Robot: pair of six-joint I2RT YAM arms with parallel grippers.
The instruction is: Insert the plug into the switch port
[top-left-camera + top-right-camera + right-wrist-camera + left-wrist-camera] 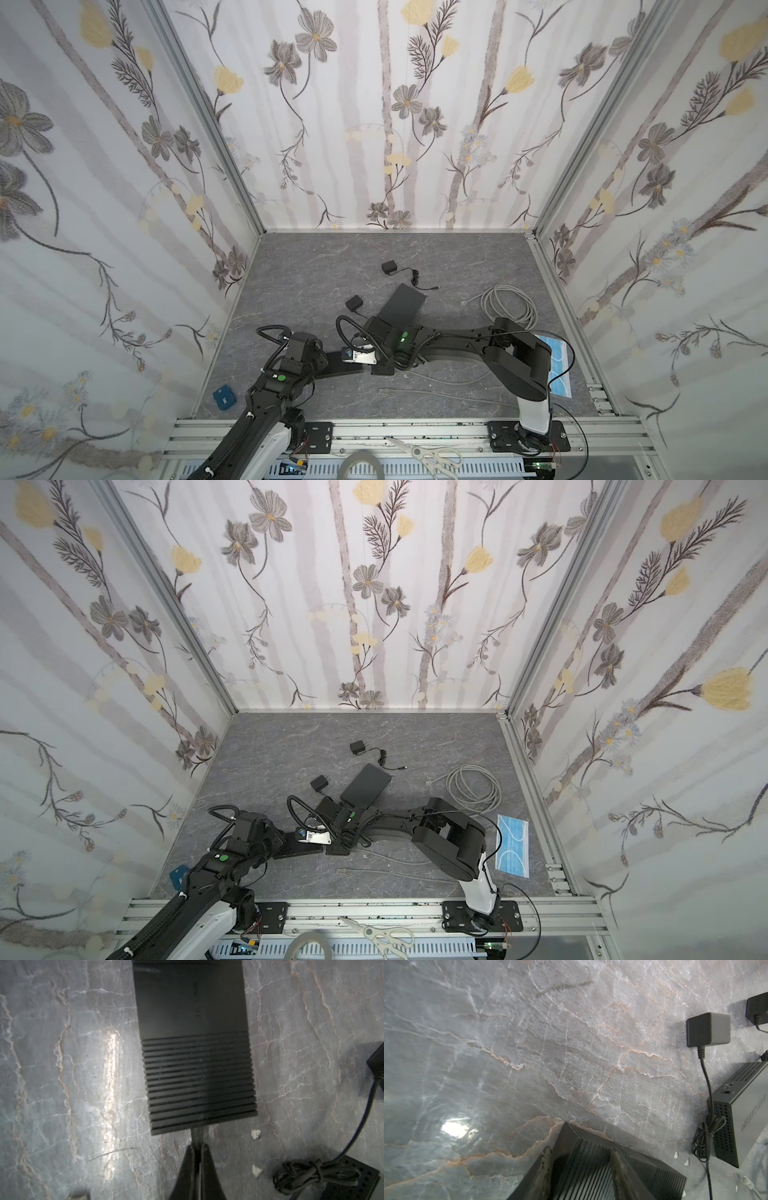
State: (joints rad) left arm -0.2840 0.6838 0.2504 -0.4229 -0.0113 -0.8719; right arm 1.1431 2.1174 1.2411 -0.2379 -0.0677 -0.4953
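The switch (pixel 195 1053) is a flat black box with a ribbed top, lying on the grey marble table in both top views (pixel 345 368) (pixel 300 850). My left gripper (pixel 581 1150) is closed across its width from the left, one finger (pixel 546 1167) on each side. My right gripper (pixel 199 1146) is shut on the dark barrel plug (pixel 197 1133). The plug's tip meets the switch's near edge; how deep it sits is hidden. In a top view the right gripper (pixel 376 365) is at the switch's right end and the left gripper (pixel 326 363) at its left end.
A second black perforated box (pixel 747 1115) lies behind the right arm (pixel 405 305). Two black power adapters (pixel 354 302) (pixel 389 267) sit near it, one with a bundled cord (pixel 706 1136). A coiled grey cable (pixel 509 305), a blue mask (pixel 559 365), a loose grey cable (pixel 415 390) and a blue block (pixel 224 397) lie around.
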